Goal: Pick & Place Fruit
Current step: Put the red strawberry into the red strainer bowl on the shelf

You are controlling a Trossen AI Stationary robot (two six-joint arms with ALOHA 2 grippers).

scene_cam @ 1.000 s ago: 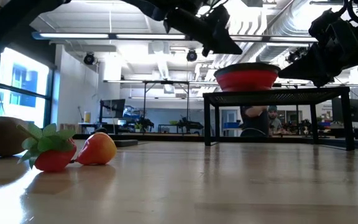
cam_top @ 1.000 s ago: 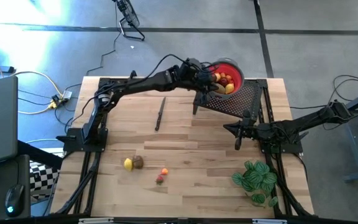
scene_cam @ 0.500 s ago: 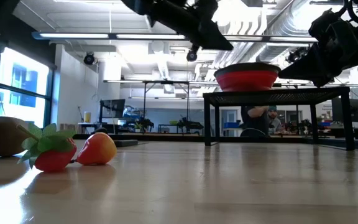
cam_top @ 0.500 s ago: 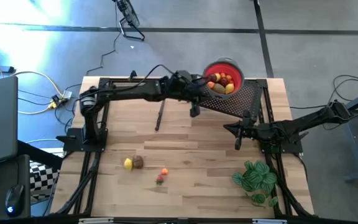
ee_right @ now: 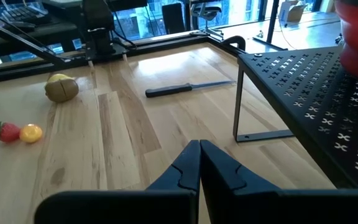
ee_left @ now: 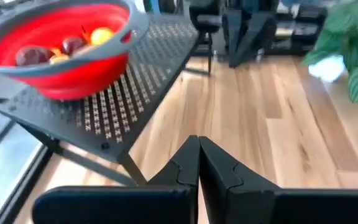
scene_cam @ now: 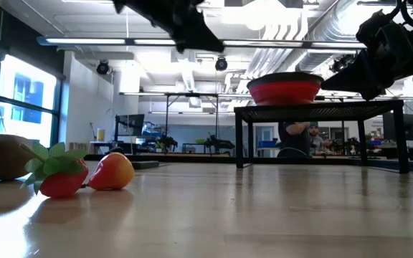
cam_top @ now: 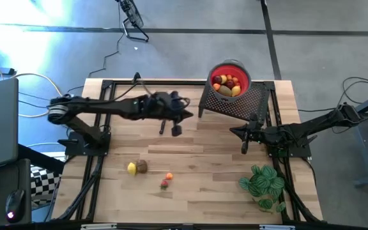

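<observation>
The left gripper point(cam_top: 176, 130) hangs pressed together and empty over mid-table beside the knife point(cam_top: 163, 119). Four loose fruit point(cam_top: 137, 167) lie on the table well apart from it, toward the near edge. More fruit fills the bowl point(cam_top: 230, 67) on the rack point(cam_top: 243, 102); the right gripper point(cam_top: 245, 148), also pinched shut, waits near the rack.

A red bowl point(scene_cam: 284, 89) sits on a black rack point(scene_cam: 321, 111). Left of the rack, a strawberry point(scene_cam: 62, 179), peach point(scene_cam: 112, 170) and kiwi point(scene_cam: 2, 156) lie on the table point(scene_cam: 264, 215).
</observation>
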